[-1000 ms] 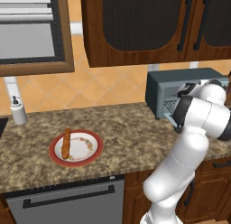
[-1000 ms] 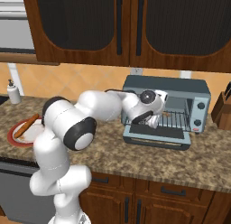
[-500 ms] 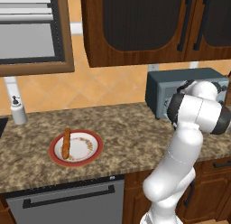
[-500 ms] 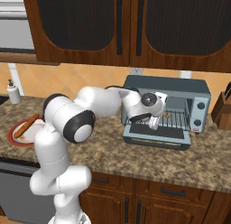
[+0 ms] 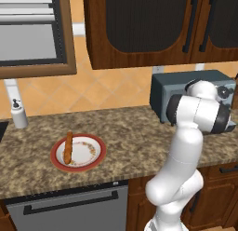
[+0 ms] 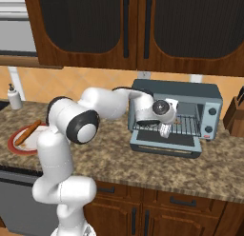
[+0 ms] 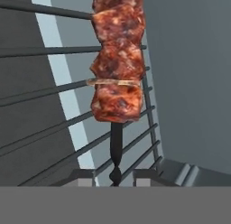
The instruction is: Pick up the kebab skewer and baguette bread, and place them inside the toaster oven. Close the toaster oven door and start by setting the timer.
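The gripper [image 6: 164,131] is nearly closed, pinching the dark handle of the kebab skewer [image 7: 118,65], which lies over the wire rack [image 7: 49,87] inside the toaster oven [image 6: 190,106]. The baguette bread [image 5: 69,146] rests on the plate [image 5: 95,162]. No writing is legible.

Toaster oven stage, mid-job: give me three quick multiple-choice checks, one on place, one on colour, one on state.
1. Where is the baguette bread?
A. on the plate
B. in the oven
C. in the gripper

2. What colour is the plate's rim?
A. blue
B. red
C. green

3. How is the toaster oven door?
A. shut
B. missing
C. folded down open

Key: 1 A, the loaf lies across the plate; 2 B, red ring around a pale centre; 3 C, the toaster oven shows its bare rack, where the gripper holds the kebab skewer.
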You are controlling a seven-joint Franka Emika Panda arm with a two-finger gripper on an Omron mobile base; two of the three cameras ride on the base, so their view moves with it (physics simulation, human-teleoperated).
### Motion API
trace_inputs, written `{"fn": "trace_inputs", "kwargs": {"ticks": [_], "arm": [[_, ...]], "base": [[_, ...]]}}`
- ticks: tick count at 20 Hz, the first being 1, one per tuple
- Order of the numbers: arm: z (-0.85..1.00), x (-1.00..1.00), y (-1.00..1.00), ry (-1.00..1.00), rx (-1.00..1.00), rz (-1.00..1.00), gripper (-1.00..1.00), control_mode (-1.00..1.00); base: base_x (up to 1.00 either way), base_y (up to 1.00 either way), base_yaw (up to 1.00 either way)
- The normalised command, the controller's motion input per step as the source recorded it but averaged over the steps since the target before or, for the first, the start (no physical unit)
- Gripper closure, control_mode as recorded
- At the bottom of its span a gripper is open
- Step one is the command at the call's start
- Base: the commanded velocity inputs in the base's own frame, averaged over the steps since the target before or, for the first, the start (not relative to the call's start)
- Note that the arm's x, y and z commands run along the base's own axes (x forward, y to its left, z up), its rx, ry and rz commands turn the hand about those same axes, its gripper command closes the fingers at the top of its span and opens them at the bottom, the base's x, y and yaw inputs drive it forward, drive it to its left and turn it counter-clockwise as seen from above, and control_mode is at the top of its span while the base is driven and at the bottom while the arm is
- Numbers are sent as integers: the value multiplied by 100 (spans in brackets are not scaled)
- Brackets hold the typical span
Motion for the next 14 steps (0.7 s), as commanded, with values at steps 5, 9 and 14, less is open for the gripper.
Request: {"fn": "trace_inputs", "kwargs": {"ticks": [5,9,14], "arm": [[0,0,-1,0,-5,3,-100,-100],[0,0,-2,0,-5,2,-100,-100],[0,0,0,0,-6,1,-100,-100]], "base": [[0,0,0],[0,0,0],[0,0,0]]}}
